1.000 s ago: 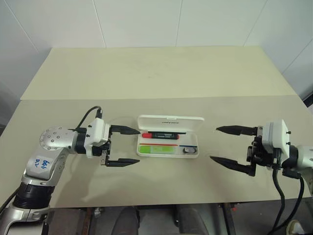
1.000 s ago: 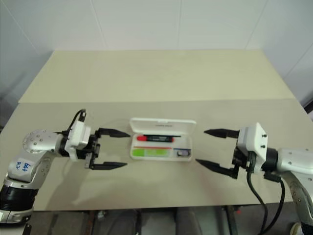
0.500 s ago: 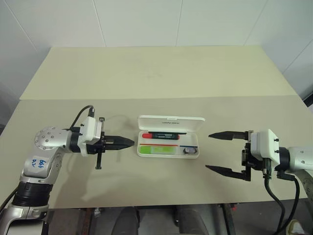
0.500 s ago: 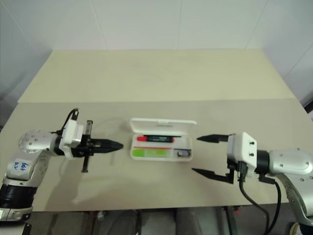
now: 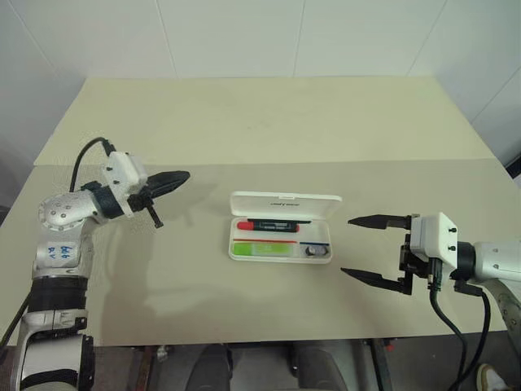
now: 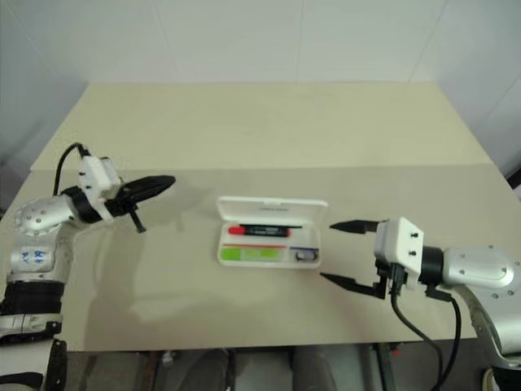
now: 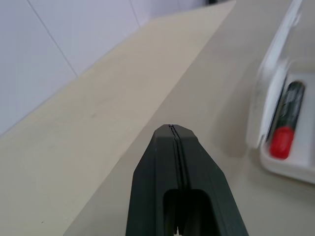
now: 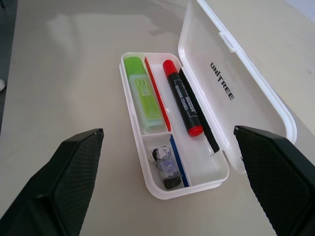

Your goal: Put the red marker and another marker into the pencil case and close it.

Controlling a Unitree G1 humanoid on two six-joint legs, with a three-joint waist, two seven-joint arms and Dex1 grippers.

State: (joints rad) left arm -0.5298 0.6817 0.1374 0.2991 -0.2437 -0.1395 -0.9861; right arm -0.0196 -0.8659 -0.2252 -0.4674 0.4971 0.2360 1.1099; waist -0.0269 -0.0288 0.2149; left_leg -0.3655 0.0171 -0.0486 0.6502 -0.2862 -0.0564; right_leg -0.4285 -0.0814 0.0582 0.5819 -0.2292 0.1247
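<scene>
- The pencil case (image 5: 281,238) lies open at mid-table, its lid (image 8: 235,93) standing along the far side.
- The red marker (image 8: 182,97) and the lime-green highlighter (image 8: 143,93) already rest inside, in neighbouring compartments.
- The left gripper (image 5: 167,182) is clenched on nothing, raised well to the left of the case.
- The right gripper (image 5: 374,249) is spread wide and empty, just right of the case.
- Thin, stiff plastic, the case looks light and apt to slide; the lid's free edge seems the best place to press.
</scene>
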